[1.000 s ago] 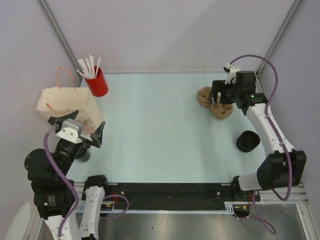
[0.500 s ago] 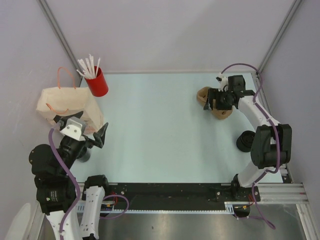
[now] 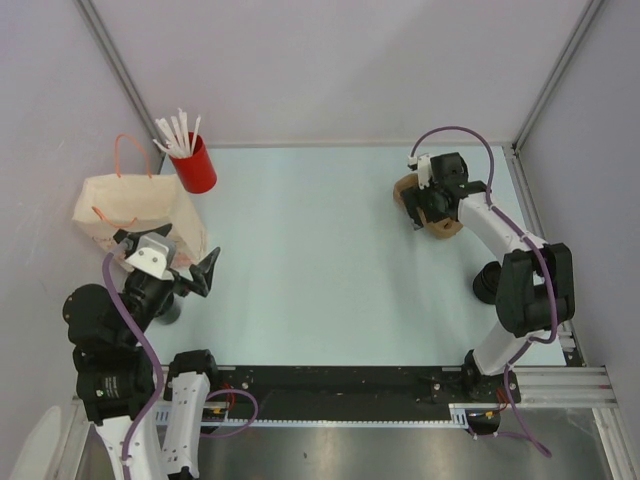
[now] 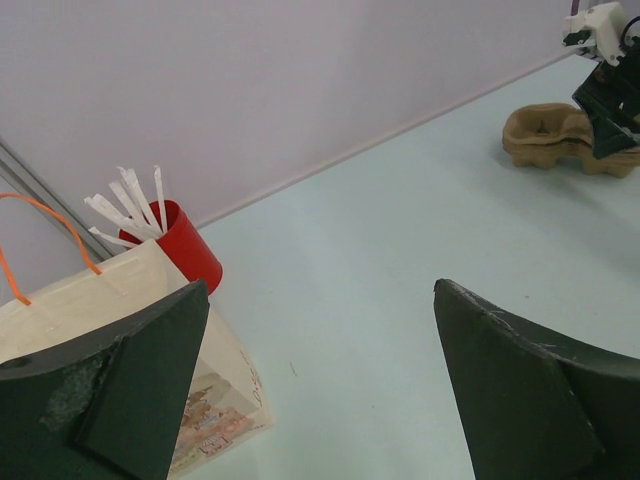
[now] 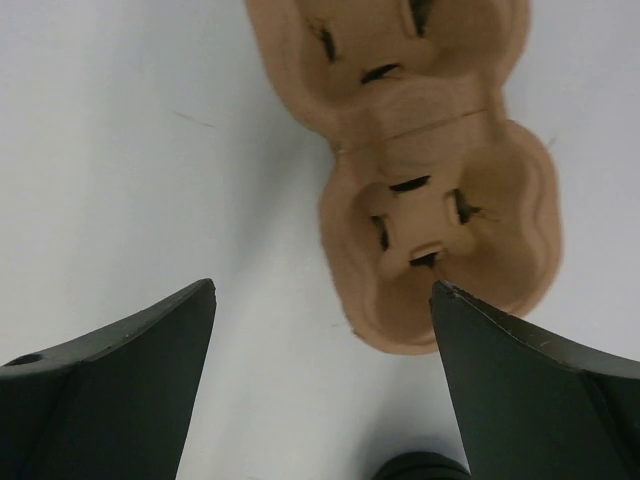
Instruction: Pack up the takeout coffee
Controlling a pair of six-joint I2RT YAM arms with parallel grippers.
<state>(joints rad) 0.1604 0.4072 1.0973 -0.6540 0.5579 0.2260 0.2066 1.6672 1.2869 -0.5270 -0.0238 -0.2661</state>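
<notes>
Left pincer (image 4: 315, 300) gapes beside paper bag (image 4: 120, 285), its print unreadable.

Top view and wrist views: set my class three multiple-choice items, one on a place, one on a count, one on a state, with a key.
1. Where does the red cup stand? A) beside the paper bag B) at the near right corner C) between the arm bases
2. How many wells has the cardboard carrier? A) one B) two C) four
3. How is the right gripper? A) open over the carrier B) shut on a straw C) shut on the bag
Key: A, it stands by the bag; B, right wrist view shows two; A, jaws stand wide apart.
</notes>
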